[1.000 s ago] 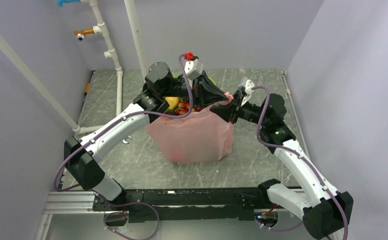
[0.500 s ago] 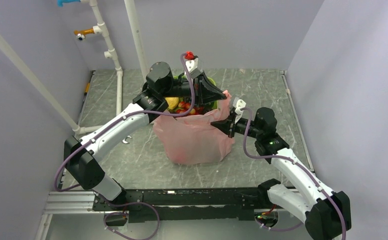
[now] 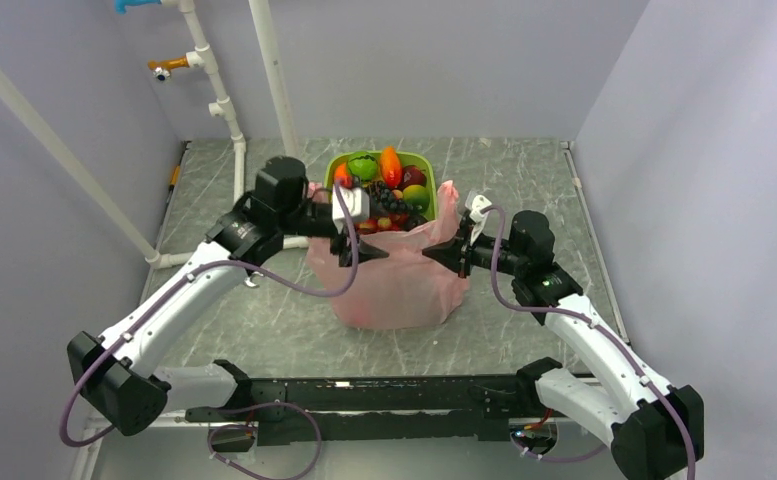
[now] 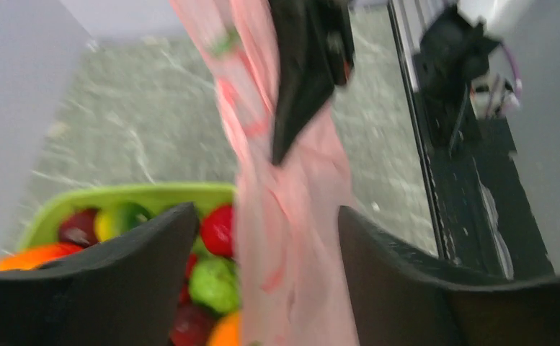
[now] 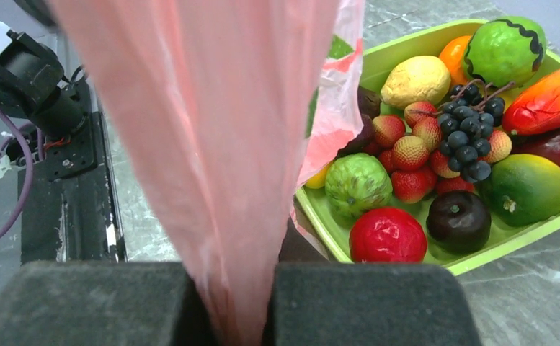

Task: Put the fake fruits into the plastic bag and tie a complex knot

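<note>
The pink plastic bag stands mid-table, its mouth pulled up. My right gripper is shut on the bag's right rim; in the right wrist view the film fans up from between the fingers of that gripper. My left gripper stands open at the bag's left rim, and bag film hangs between its spread fingers without being pinched. The fake fruits lie in the lime-green tray behind the bag: a red apple, dark grapes and others. No knot is in view.
White pipes rise at the back left, and one runs down onto the table. Walls close in the left, back and right sides. A black rail with both arm bases runs along the near edge.
My left arm has swung back from over the tray to the bag's near-left rim and opened. My right gripper closed on the bag's right rim and drew it down.
</note>
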